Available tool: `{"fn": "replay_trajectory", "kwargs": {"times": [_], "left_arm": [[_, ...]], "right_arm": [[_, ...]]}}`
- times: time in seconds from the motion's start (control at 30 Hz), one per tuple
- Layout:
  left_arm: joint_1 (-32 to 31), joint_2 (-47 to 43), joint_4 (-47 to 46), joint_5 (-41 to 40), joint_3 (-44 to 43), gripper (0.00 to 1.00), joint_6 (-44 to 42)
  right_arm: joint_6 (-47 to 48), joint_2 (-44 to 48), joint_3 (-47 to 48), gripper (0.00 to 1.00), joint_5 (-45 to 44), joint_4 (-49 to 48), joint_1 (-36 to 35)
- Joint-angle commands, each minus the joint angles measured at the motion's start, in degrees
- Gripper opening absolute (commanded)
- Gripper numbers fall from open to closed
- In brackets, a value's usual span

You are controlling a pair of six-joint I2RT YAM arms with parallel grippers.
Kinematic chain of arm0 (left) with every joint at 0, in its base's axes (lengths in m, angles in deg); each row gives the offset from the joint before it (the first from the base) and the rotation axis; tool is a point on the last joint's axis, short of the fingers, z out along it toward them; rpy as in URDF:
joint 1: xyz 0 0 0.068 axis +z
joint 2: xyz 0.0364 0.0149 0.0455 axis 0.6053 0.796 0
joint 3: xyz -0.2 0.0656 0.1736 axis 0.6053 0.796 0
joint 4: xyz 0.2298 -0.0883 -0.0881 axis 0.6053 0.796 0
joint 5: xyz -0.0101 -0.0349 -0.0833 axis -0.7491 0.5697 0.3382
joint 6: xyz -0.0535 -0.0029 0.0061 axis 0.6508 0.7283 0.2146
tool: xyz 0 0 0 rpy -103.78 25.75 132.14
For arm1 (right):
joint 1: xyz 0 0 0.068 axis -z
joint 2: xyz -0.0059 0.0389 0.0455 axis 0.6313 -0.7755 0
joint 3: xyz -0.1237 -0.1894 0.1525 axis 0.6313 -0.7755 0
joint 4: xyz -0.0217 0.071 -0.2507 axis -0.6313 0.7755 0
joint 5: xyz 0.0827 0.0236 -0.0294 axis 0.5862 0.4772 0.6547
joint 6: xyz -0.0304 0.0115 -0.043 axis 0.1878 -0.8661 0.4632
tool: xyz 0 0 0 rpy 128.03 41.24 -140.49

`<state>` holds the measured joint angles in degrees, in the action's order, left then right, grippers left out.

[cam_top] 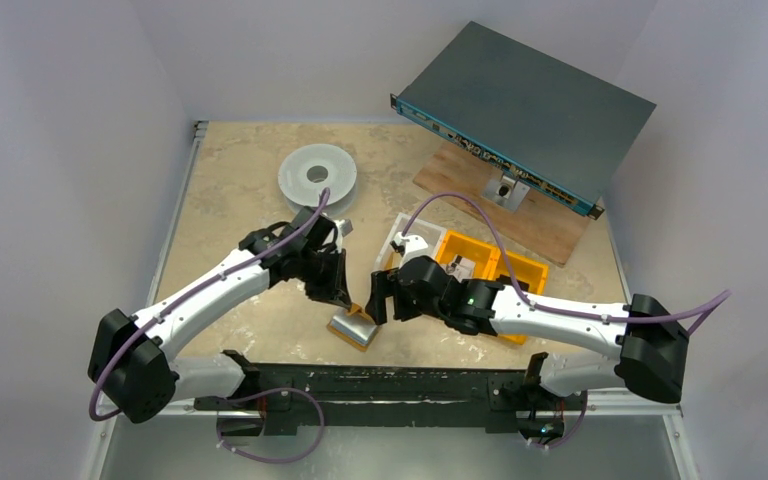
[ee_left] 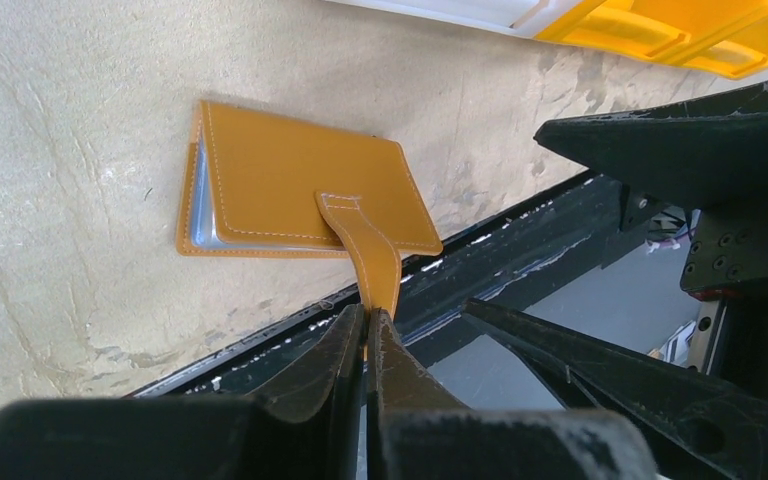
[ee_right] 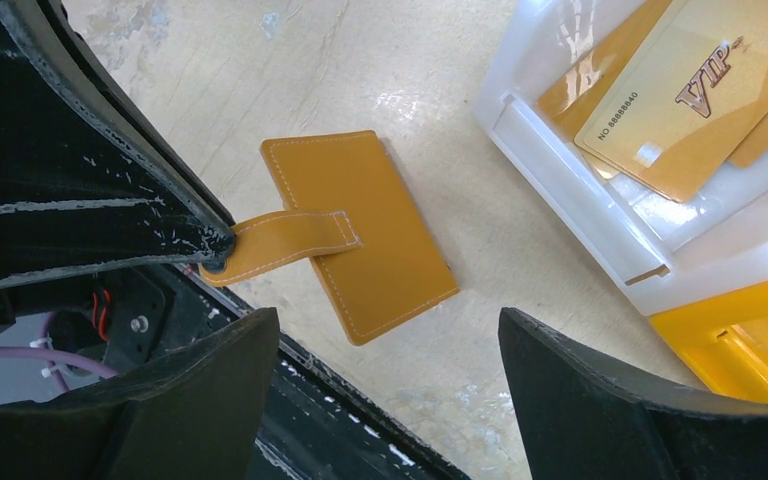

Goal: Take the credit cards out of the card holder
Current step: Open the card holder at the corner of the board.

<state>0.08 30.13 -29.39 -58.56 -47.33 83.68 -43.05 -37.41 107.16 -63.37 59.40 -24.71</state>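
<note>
Mustard-orange leather-look card holder [ee_right: 360, 235] w/ white stitching, lying on the tan table [ee_right: 440, 90] close to the black front rail [ee_left: 520, 250]; no brand or print legible on its face. Only readable text, right wrist view: gold cards [ee_right: 690, 90] in the clear bin [ee_right: 560, 170], top one marked "VIP" in dark script, plus a small line "NO" and a digit string starting 8888 (rest too small to be sure). Orange bin [ee_right: 750, 350] sits just beside the clear one, no label visible. Left wrist view: my left claw [ee_left: 367, 325] is clenched, fingertips pinched tight on the end of the holder's strap tab [ee_left: 365, 250]; the tab runs from the holder's face to my fingers, approx. straight. Holder's far edge gapes slightly, pale blue-grey lining showing; can't tell if cards are inside. My right claw [ee_right: 388, 330] is spread wide, gripping nothing; fingers [ee_right: 210, 400] apart from the holder, which shows between them lower down. Top view: both claws meet over the holder [cam_top: 353, 328], left claw [cam_top: 332, 285] on its left, right claw [cam_top: 380, 297] on its right, bins behind the right arm.
</note>
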Motion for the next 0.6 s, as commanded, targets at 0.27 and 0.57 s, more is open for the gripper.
{"fn": "replay_trajectory", "kwargs": {"times": [0.27, 0.57], "left_arm": [[-0.8, 8.6, -0.4, 6.0, -8.7, 0.00, -5.2], [-0.8, 9.1, -0.8, 6.1, -9.1, 0.00, -5.0]], "right_arm": [[4.1, 0.9, -0.2, 0.77, -4.1, -5.0, -4.3], [9.7, -3.3, -1.1, 0.63, -8.3, -8.8, -4.5]]}}
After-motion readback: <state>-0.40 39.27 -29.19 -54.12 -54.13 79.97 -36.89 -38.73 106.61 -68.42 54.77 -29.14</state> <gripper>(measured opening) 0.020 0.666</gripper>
